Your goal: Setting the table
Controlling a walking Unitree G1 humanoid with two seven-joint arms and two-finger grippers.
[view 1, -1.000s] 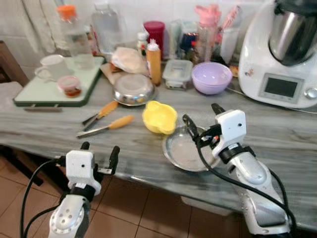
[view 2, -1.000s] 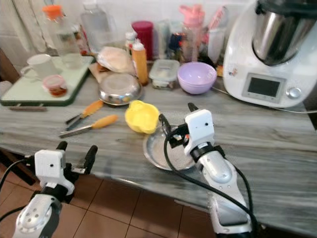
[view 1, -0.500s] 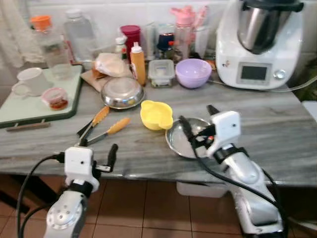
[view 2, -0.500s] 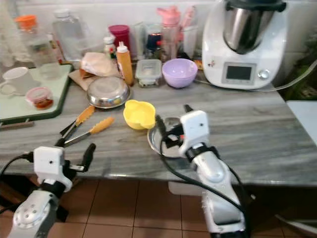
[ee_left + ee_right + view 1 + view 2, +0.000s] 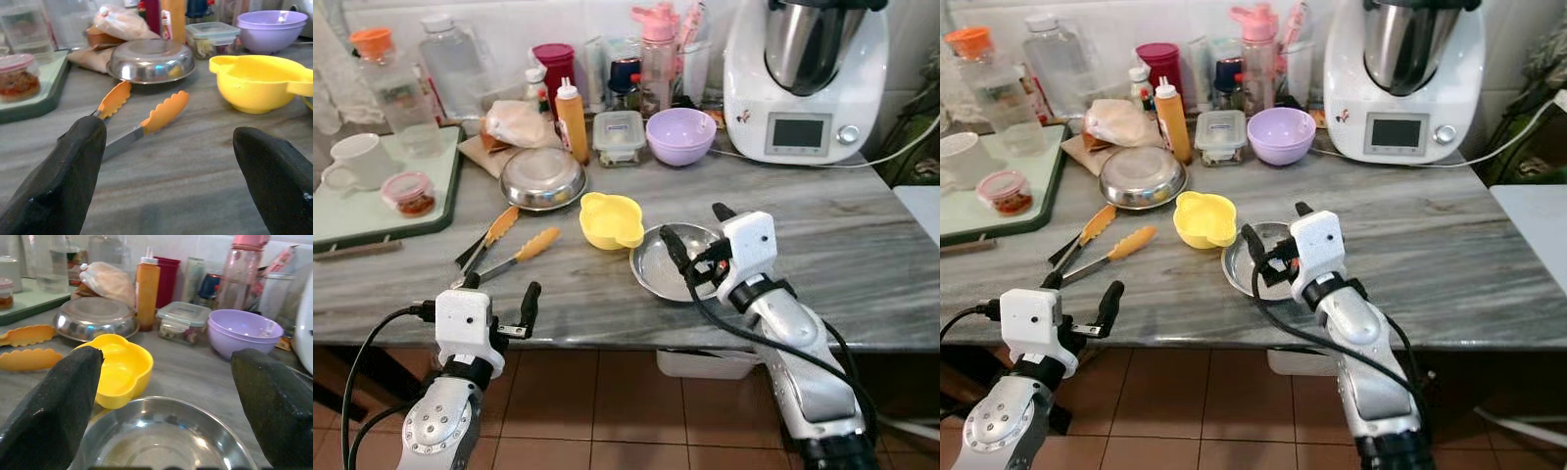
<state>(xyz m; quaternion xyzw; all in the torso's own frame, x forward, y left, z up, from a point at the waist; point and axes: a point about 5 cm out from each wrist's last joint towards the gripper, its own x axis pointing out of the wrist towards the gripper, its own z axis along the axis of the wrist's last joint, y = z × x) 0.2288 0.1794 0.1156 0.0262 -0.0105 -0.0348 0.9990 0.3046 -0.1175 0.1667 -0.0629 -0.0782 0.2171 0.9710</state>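
The camera has pulled back from the counter (image 5: 862,264); the right gripper (image 5: 693,232), fingers apart, hides the steel bowl's (image 5: 656,274) near rim, the left gripper (image 5: 501,294) likewise spread.

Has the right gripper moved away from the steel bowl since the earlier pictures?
No. The right gripper stays open over the steel bowl beside the yellow bowl; the camera shifted.

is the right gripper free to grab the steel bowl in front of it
Probably yes. The right gripper hovers open over the near rim of the steel bowl, with nothing between them. The yellow bowl sits close beside it but off to the side.
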